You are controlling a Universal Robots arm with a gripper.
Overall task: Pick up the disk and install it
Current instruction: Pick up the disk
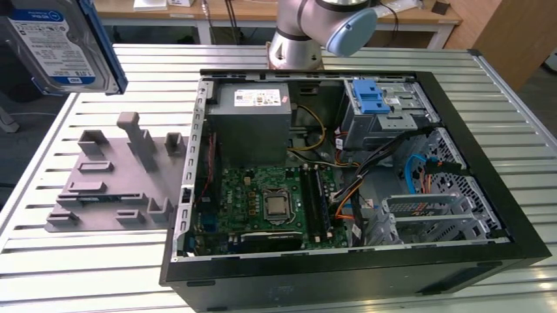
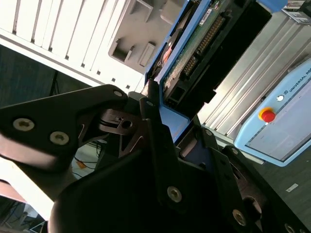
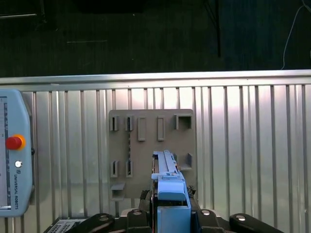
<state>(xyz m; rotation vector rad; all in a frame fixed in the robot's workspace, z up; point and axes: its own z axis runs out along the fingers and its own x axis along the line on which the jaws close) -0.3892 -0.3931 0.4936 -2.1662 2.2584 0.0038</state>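
Grip looks firm from my seat: the black two-fingered gripper (image 2: 176, 125) is clenched on the flat silver-grey metal disk with a white-and-blue label and blue plastic rails (image 1: 57, 45). In the second wrist view the disk sits squarely between the jaws, with one black finger (image 2: 149, 121) pressed against a blue rail. Most of the disk's body reaches out past the fingertips, and I can see its green circuit board and dark connector end. In the first wrist view I see the disk edge-on, sticking out from between the jaws above the flat grey plastic fixture plate with raised slots (image 3: 150, 141). That plate lies on the ribbed aluminium table (image 3: 243, 145). A pale blue-and-grey teach pendant with a red button (image 3: 12, 155) rests on the same table beside the plate. In the exterior view the disk hangs high at the exterior view's left, label facing the camera, well apart from the open black computer case (image 1: 348, 274). Inside the case I make out the grey power supply box with a white sticker (image 1: 252, 120), the grey metal drive cage with a blue latch (image 1: 383, 107) and the green motherboard (image 1: 265, 202). The arm's silver base with a pale blue joint cap (image 1: 301, 39) stands behind the case.
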